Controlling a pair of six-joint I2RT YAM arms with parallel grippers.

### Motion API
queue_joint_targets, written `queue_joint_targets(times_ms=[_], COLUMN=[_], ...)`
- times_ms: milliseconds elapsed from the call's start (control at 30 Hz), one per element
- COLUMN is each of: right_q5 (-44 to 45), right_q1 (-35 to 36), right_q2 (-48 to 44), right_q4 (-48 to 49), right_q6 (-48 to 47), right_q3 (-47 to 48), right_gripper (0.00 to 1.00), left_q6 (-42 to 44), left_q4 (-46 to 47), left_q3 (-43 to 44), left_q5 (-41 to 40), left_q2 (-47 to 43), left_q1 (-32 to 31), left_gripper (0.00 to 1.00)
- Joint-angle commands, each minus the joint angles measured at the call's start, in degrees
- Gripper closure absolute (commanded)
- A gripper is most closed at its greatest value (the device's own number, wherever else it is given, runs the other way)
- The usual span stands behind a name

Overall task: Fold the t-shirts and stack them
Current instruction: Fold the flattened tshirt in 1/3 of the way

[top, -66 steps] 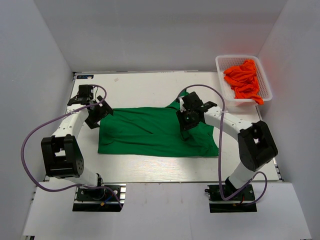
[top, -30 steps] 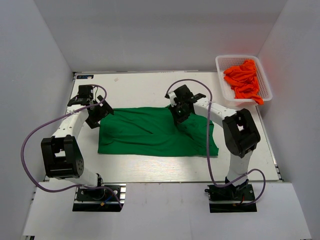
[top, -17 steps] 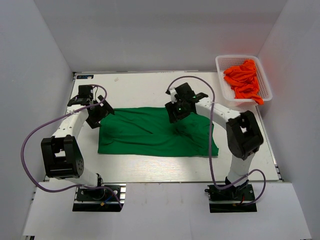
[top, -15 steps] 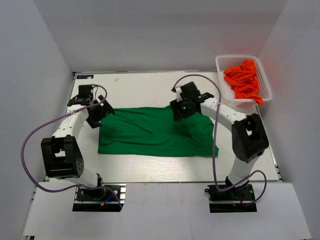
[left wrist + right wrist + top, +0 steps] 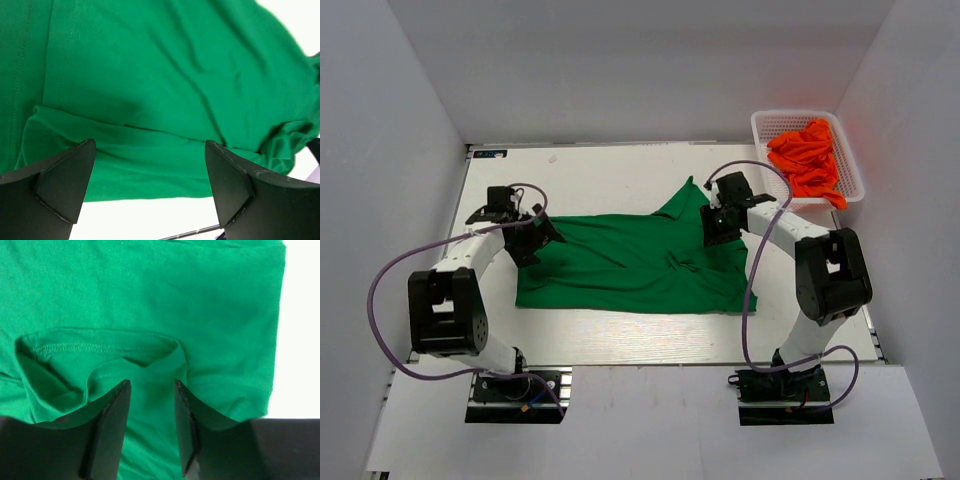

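1. Across the middle of the white table (image 5: 610,170), the green t-shirt (image 5: 620,265) is spread mostly flat. Long creases are seen over its body, and one piece at its far right is turned up into a point toward the back wall.
2. At the far right corner, well apart from the green cloth, a white mesh basket (image 5: 760,125) is set.
3. Inside that basket, the orange t-shirts (image 5: 805,160) are heaped in a crumpled pile, with one end draped over the near rim.
4. At the shirt's left edge, the left gripper (image 5: 149,144) is held low with its jaws spread wide and closed on nothing. A doubled-over band of cloth is seen lying between its fingers (image 5: 65,185).
5. Over the shirt's far right part, the right gripper (image 5: 150,385) is pointed down with its fingers (image 5: 112,430) partly apart. Green cloth fills the gap, and a raised hemmed fold lies just past the tips.
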Motion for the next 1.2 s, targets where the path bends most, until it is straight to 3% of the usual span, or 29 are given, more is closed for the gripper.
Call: queue_joint_targets(times_ms=[0, 333, 400, 467, 567, 867, 1167], right_q5=[-2.4, 0.0, 1.1, 1.3, 2.0, 12.6, 13.6], right_q1=[-0.2, -1.2, -1.5, -1.6, -1.6, -3.1, -3.9], right_q2=[1.7, 5.2, 5.2, 5.2, 5.1, 2.5, 3.3], right_q4=[3.7, 7.1, 7.6, 8.4, 7.6, 1.8, -0.2], right_q6=[-1.1, -0.8, 0.3, 0.9, 2.0, 10.3, 13.5], right_q3=[1.6, 1.7, 1.1, 1.0, 1.7, 2.2, 2.8], right_gripper=[0.55, 0.56, 0.62, 0.81, 1.0, 1.0, 1.0], left_q6=[0.9, -0.2, -0.2, -0.7, -0.7, -1.8, -2.3], left_q4=[3.8, 3.8, 3.8, 3.8, 3.3, 2.8, 2.2], left_q3=[-1.6, -3.5, -3.5, -3.5, -3.5, -5.1, -5.7], left_q5=[1.1, -4.4, -4.4, -4.4, -5.1, -6.7, -7.3], left_q2=[0.8, 6.2, 6.8, 7.4, 7.4, 6.8, 6.2], left_q1=[-0.7, -0.7, -0.7, -0.7, -0.7, 0.4, 0.4], left_gripper=[0.0, 0.0, 0.0, 0.0, 0.0, 0.0, 0.0])
